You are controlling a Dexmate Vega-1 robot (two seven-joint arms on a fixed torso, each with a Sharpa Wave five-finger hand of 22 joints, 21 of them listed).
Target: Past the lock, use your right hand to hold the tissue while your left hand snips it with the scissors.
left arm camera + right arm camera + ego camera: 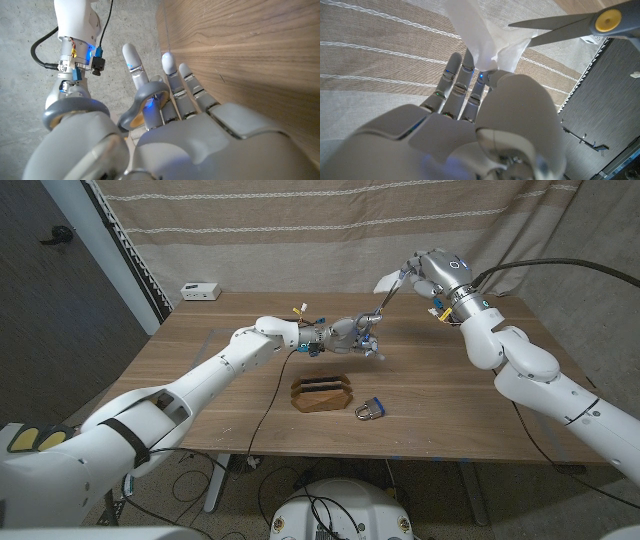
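Note:
My right hand [432, 277] is raised over the table's far right and pinches a white tissue [386, 281], which shows close up in the right wrist view as a tissue [482, 37] above that hand [485, 120]. My left hand [352, 335] holds grey-handled scissors [377, 312] past the lock, blades angled up toward the tissue. The scissors' handles [147, 97] loop around the left hand [200, 135]. The scissors [570, 22] have their blades slightly apart, with a corner of the tissue between them. A padlock [370, 410] with a blue body lies nearer the front.
A wooden slotted holder [322, 393] stands beside the padlock at mid-table. A small white box [200, 290] sits at the far left corner of the table [200, 405]. A striped curtain [300, 230] hangs behind.

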